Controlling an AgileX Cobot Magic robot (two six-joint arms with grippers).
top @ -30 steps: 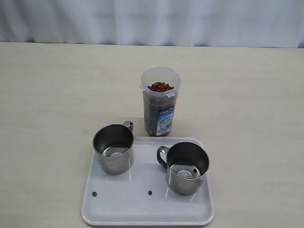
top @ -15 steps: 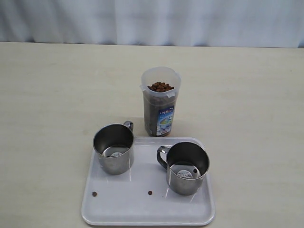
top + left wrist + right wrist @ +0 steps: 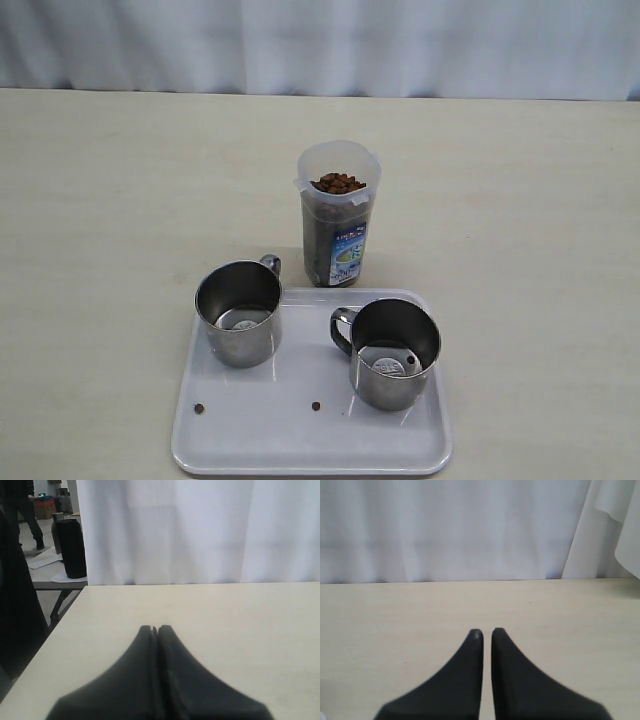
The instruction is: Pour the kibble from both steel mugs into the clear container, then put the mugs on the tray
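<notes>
Two steel mugs stand upright on the white tray (image 3: 250, 445): the left mug (image 3: 238, 312) and the right mug (image 3: 392, 352). A single pellet lies inside the right mug, and two stray pellets (image 3: 316, 406) lie on the tray. Behind the tray stands the clear container (image 3: 337, 213), filled with reddish-brown kibble (image 3: 338, 183) almost to its rim. Neither arm shows in the exterior view. My left gripper (image 3: 155, 629) is shut over bare table with nothing in it. My right gripper (image 3: 486, 632) is shut too, a thin slit between its fingers, holding nothing.
A pale curtain hangs behind the cream table (image 3: 520, 220). The left wrist view shows the table's edge, a black cylinder (image 3: 70, 547) on another table beyond it, and a dark shape close by at the side.
</notes>
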